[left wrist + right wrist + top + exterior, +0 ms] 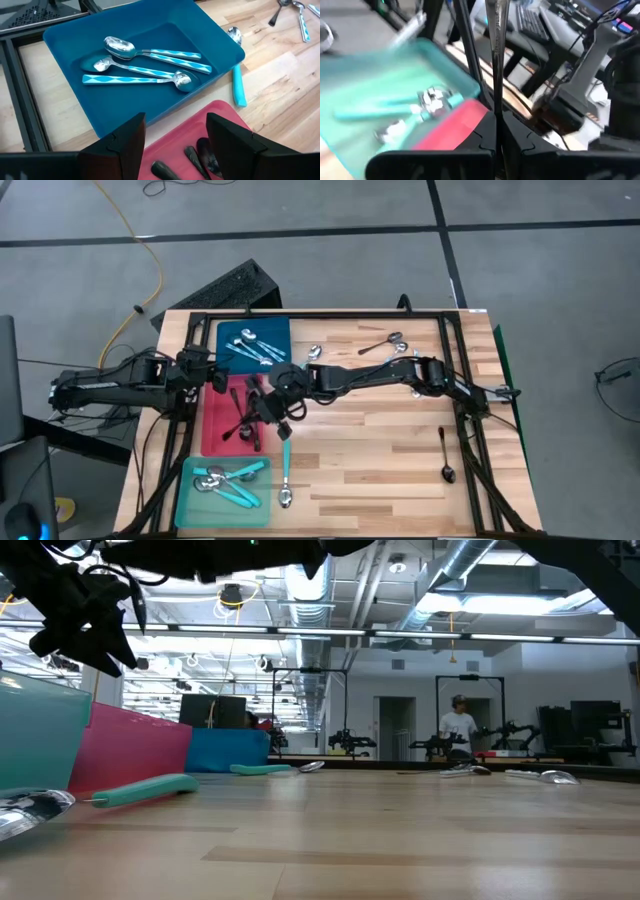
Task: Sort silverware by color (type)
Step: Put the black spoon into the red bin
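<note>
the right gripper [272, 412] hung over the flat red tray [214, 430], its jaws closed tight on the thin handle of a shiny black metal spoon [496, 55] that stood up between them. the left gripper [175, 145] waited with fingers apart beside the blue tray [283, 329] holding turquoise-patterned spoons [150, 67]. black spoons [243, 425] lay in the red tray.

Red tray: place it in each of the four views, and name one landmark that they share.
High view: red tray left of centre, between blue tray and teal tray.
Low view: red tray at left, a pink wall.
Left wrist view: red tray at the picture's bottom edge.
Right wrist view: red tray at bottom centre.
Shared landmark: the wooden table.
</note>
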You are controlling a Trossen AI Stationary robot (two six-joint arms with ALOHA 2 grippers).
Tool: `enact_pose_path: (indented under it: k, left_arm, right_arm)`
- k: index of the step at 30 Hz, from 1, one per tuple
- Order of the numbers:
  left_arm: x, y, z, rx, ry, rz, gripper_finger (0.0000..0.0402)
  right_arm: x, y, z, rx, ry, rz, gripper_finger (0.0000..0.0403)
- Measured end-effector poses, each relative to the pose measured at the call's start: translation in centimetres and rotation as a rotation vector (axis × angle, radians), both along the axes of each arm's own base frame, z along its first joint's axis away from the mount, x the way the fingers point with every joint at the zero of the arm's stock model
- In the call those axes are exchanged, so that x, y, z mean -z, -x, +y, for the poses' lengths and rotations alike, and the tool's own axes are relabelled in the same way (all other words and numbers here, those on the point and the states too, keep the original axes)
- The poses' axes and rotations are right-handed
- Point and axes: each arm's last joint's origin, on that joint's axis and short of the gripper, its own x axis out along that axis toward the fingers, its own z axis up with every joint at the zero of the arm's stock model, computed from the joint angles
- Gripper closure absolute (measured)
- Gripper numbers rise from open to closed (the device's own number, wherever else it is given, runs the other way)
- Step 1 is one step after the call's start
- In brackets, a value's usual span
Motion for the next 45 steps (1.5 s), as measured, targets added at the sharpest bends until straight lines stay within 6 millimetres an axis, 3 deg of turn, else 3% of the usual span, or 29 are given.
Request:
enact_pose_path:
  k: [6,16,27,34,39,45]
  left_arm:
    - [0.0,0.0,0.0,-0.001,-0.001,0.000,0.0207]
    - [0.0,0.0,0.0,-0.017,-0.012,-0.002,0.0207]
    - [0.0,0.1,0.1,-0.045,-0.026,-0.007,0.0207]
    - [0.0,0.1,0.1,-0.055,-0.026,-0.005,0.0207]
    - [0.0,0.2,0.1,-0.068,-0.035,-0.007,0.0207]
    - [0.0,0.2,0.2,-0.076,-0.040,-0.006,0.0207]
  right_arm:
    - [0.4,0.1,-0.5,-0.029,0.147,-0.026,0.0370]
    - [4.3,-1.5,-1.6,0.003,0.199,-0.040,0.0371]
    - [4.9,-1.7,-4.0,0.040,0.395,-0.070,0.0371]
    - [9.7,-3.1,-4.7,0.054,0.467,-0.011,0.0370]
    - [10.2,-4.7,-3.9,0.059,0.530,-0.070,0.0370]
    - [11.0,-5.9,-4.7,0.071,0.545,-0.044,0.0369]
